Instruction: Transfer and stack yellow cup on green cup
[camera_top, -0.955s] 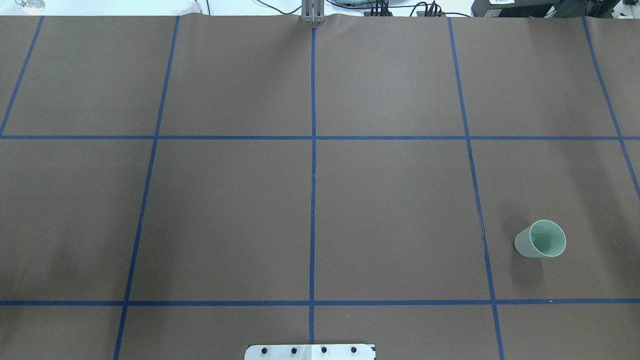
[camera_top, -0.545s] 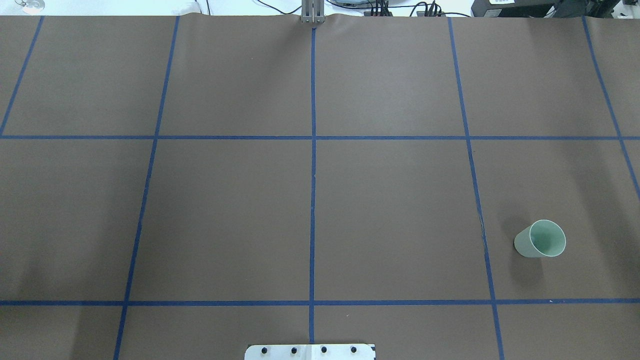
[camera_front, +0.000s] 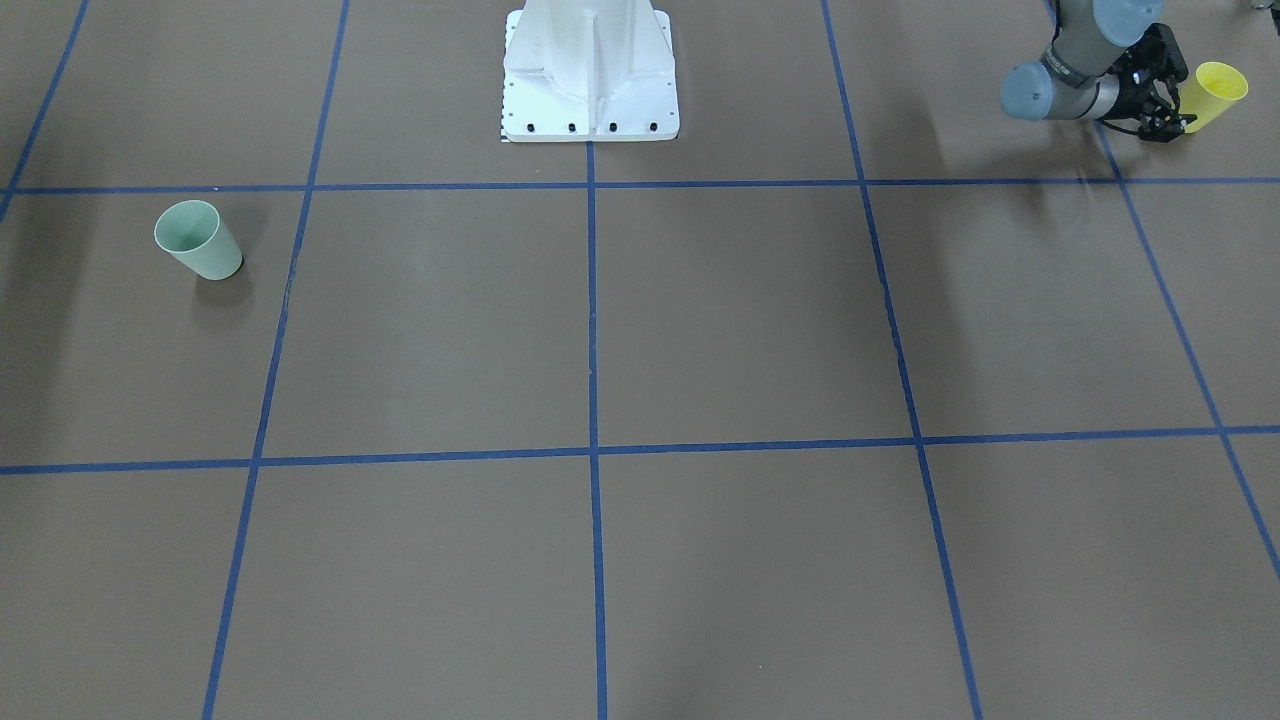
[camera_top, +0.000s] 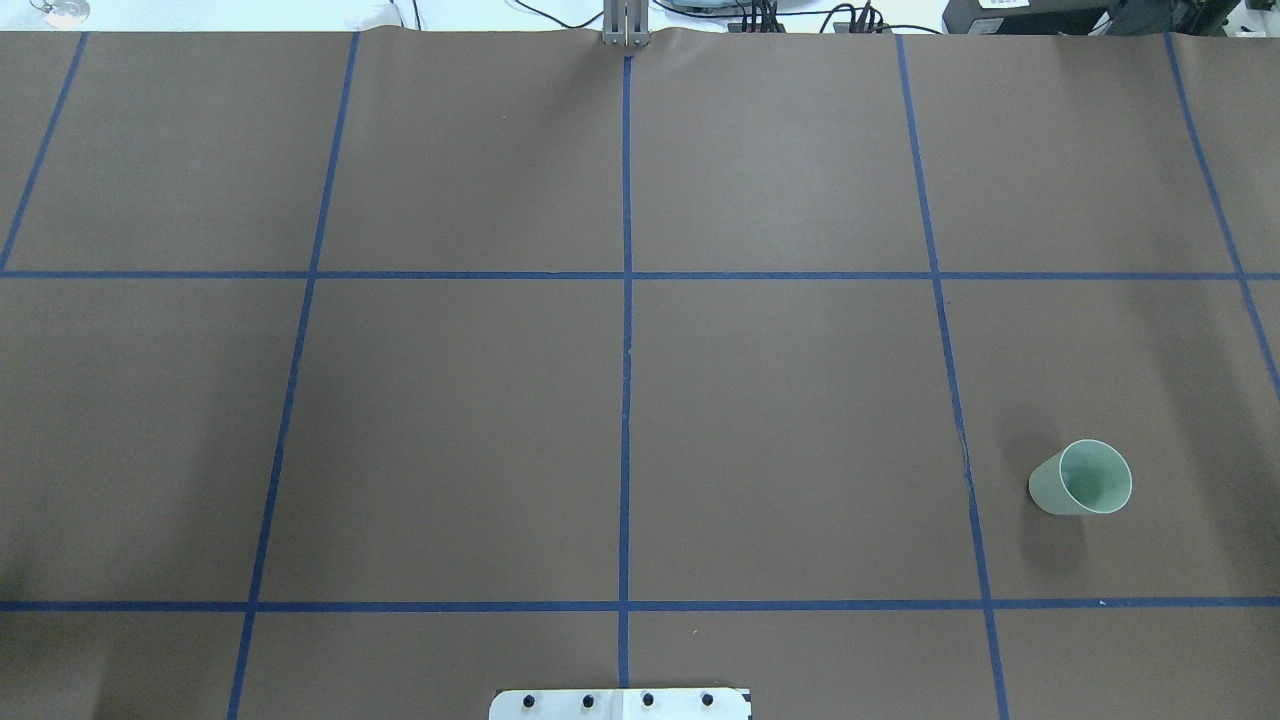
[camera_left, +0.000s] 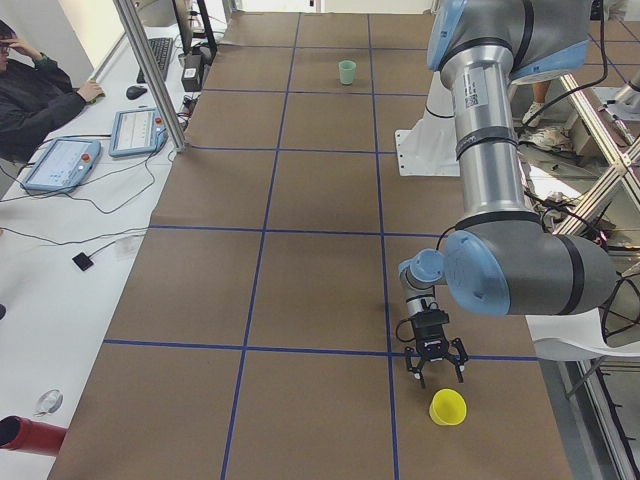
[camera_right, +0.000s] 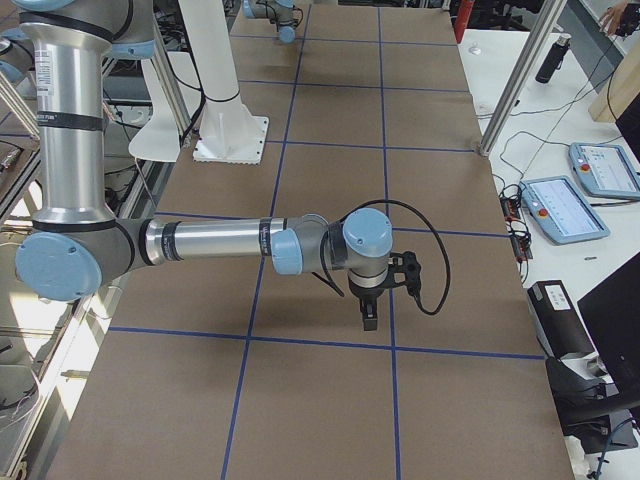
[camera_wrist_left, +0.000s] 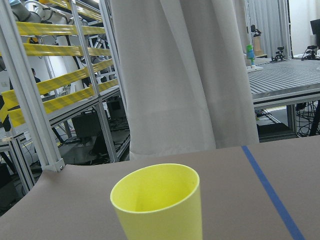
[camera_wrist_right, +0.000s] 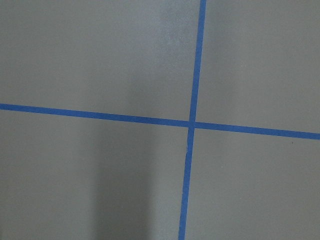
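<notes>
Nothing on the table (camera_top: 460, 420) has shifted overhead in the last second, so I judge the transfer not yet begun. My right arm (camera_right: 210, 242) hangs over the tape grid and may block the route; its claw is empty, but whether open or closed I cannot tell. The green cup (camera_top: 1080, 478) and yellow cup (camera_front: 1218, 90) stand well apart. The left gripper (camera_left: 436, 378) is spread, empty, just beside the yellow cup.
</notes>
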